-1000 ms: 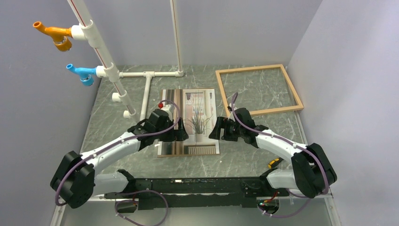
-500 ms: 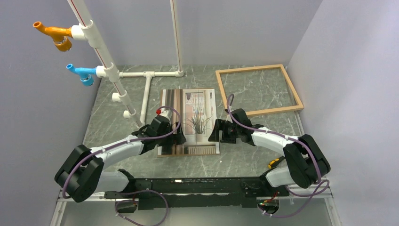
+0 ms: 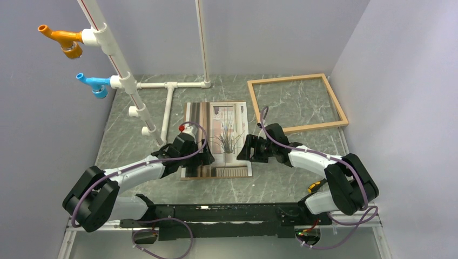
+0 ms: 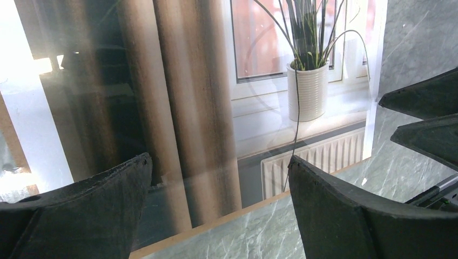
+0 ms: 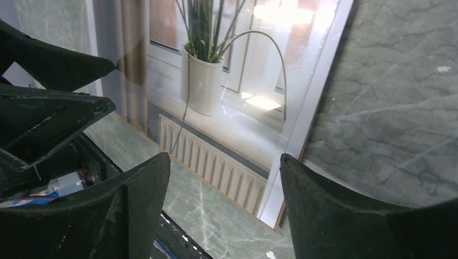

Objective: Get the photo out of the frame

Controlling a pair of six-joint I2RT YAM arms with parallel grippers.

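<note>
left fingers (image 4: pixel 81 199) and right fingers (image 5: pixel 345 210) hang spread and empty over the photo (image 3: pixel 219 116), clear of the frame (image 3: pixel 286 79), so a low sweep could scuff its gloss.

The photo (image 4: pixel 259 81) is a glossy print, and its smooth face throws back bright glare and dark reflections. Its cut edge looks like brown board. The frame (image 3: pixel 296 103), at one o'clock on the table (image 3: pixel 119 124), is pale bare wood with a matt finish. The tabletop looks like grey-green veined stone, smooth with a faint sheen. The pipe structure (image 3: pixel 170 102) at eleven o'clock is shiny white plastic. On the left gripper (image 4: pixel 219 162) the fingers (image 4: pixel 351 216) are matt black, finely grainy plastic. The right gripper (image 5: pixel 224 159) has the same finish.
</note>
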